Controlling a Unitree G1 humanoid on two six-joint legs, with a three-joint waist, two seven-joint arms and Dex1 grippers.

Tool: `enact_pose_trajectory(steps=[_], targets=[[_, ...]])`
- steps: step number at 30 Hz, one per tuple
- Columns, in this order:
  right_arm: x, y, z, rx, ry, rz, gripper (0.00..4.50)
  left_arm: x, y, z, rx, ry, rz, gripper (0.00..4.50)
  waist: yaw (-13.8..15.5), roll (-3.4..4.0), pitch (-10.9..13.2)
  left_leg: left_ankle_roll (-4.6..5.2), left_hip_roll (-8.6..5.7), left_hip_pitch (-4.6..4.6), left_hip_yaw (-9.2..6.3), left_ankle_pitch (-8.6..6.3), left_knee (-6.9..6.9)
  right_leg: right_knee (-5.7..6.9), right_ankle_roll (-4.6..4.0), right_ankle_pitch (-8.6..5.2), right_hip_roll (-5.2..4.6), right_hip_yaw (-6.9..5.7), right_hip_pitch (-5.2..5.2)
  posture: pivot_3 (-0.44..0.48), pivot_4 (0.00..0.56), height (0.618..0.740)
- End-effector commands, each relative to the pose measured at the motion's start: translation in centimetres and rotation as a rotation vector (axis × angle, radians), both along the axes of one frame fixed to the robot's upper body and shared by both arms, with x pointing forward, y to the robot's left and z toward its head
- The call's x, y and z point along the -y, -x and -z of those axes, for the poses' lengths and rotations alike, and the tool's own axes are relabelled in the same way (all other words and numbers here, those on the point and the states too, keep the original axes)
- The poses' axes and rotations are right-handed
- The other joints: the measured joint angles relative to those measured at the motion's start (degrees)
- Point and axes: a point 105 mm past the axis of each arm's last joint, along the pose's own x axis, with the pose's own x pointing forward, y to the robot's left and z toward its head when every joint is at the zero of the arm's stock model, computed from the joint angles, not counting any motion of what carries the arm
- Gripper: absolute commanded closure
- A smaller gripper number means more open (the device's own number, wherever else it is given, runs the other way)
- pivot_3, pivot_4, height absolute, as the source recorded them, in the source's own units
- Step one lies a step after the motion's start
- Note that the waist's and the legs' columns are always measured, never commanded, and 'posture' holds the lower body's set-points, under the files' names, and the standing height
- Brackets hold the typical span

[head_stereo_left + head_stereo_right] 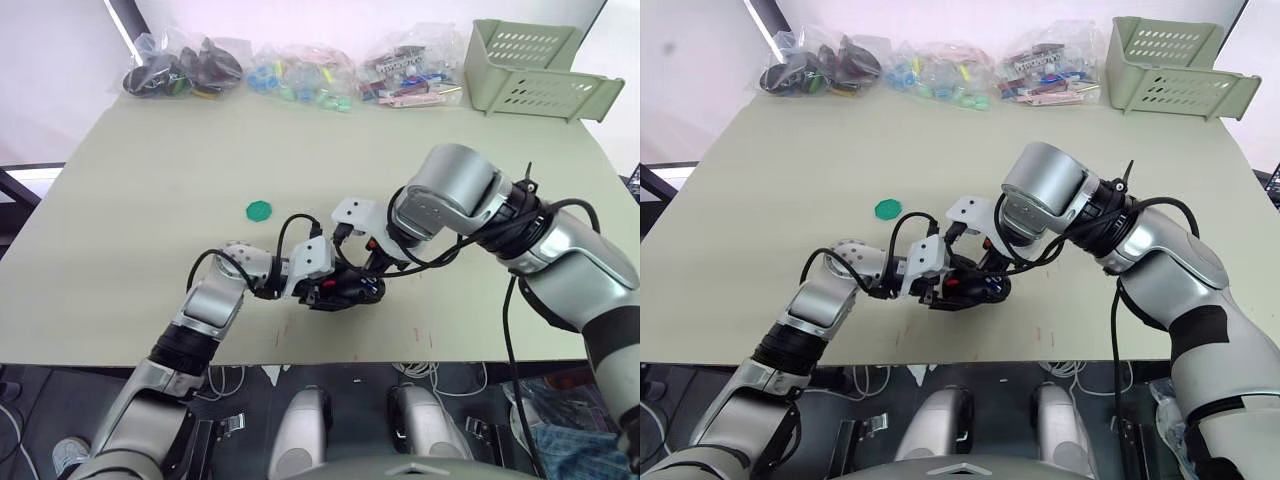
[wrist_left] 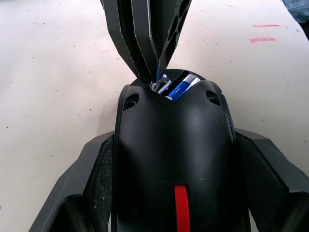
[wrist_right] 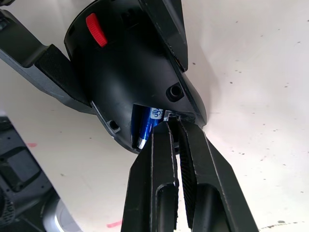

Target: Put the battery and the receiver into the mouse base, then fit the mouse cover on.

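The left gripper (image 2: 174, 203) clamps the mouse base (image 2: 174, 145); the right gripper (image 3: 175, 130), fingers together, perhaps pinching something, touches beside the battery (image 3: 147, 126).

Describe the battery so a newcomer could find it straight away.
Start at the beige table, near its front edge where the two arms meet. The left gripper clamps the black mouse base there. The battery lies in its open compartment beside the right gripper: a small blue cylinder, the only blue among black parts.

Lighting: bright, even, diffuse from overhead; soft shadows hug the table (image 1: 150, 200) beneath both arms. Mild glare on the mouse base (image 2: 174, 145) just beyond the left gripper's fingers (image 2: 96, 183), which blur at close range.
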Motion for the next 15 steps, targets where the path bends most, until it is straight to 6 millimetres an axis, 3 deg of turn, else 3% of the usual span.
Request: enact_pose_trajectory(steps=[1, 15], targets=[[-0.74, 0.94, -0.6, 0.005, -0.038, -0.056, 4.5, -0.06, -0.73, -0.17, 0.023, -0.009, -0.029, 1.26, 0.0, 0.0, 0.0, 0.0, 0.0, -0.01, -0.01, 0.0, 0.0, 0.0, 0.0, 0.0, 0.0, -0.02, 0.0, 0.0, 0.15, 0.74], [-0.67, 0.53, -0.66, 0.027, -0.055, -0.024, 4.5, -0.15, -0.71, -0.04, 0.018, -0.01, -0.04, 1.26, -0.2, 0.01, 0.0, 0.0, 0.01, -0.04, -0.06, 0.0, 0.0, 0.0, 0.0, 0.0, 0.01, -0.06, -0.02, 0.0, 0.15, 0.74]])
